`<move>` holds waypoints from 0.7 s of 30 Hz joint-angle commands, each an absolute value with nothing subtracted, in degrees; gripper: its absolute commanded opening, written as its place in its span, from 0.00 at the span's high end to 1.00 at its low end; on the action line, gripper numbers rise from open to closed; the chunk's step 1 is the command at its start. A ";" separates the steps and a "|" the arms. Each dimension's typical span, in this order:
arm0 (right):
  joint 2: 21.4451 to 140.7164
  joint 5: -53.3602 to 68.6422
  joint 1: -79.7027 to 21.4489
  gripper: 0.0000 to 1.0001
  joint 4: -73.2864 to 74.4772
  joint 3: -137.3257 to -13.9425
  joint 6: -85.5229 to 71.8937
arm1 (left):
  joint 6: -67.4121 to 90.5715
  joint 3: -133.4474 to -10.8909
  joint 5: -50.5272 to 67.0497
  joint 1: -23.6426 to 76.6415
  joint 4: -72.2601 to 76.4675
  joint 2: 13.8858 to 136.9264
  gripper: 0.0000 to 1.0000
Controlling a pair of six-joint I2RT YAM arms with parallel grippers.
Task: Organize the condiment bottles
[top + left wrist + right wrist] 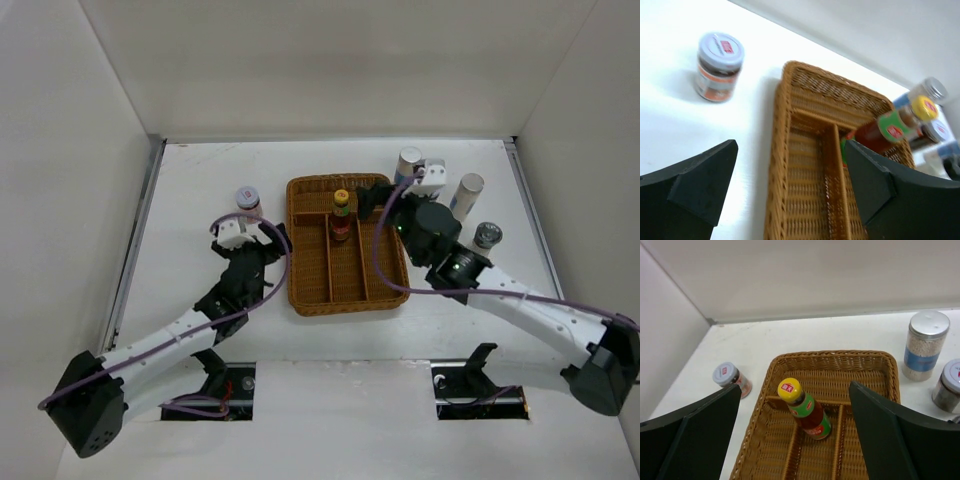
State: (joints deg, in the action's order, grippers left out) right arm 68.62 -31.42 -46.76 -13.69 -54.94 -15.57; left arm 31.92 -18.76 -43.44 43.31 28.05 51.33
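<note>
At the tray's (296, 250) far end, in the middle slot, only the sauce bottle (341, 214) stands, so I judge the job barely begun. Out on the surface (200, 180), a jar (247, 201) waits near the tray's far left corner. A shaker (408, 163), a second shaker (467, 190) and another jar (487, 236) sit to the right, and my right arm may hide more. My left jaws hang released and empty near the first jar. My right jaws are spread wide, holding nothing, over the tray's right side.
</note>
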 commanded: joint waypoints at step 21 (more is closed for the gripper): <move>48.17 -21.53 -51.80 0.00 -23.82 -29.18 -24.00 | 29.01 -52.73 -31.12 16.83 6.86 84.45 0.06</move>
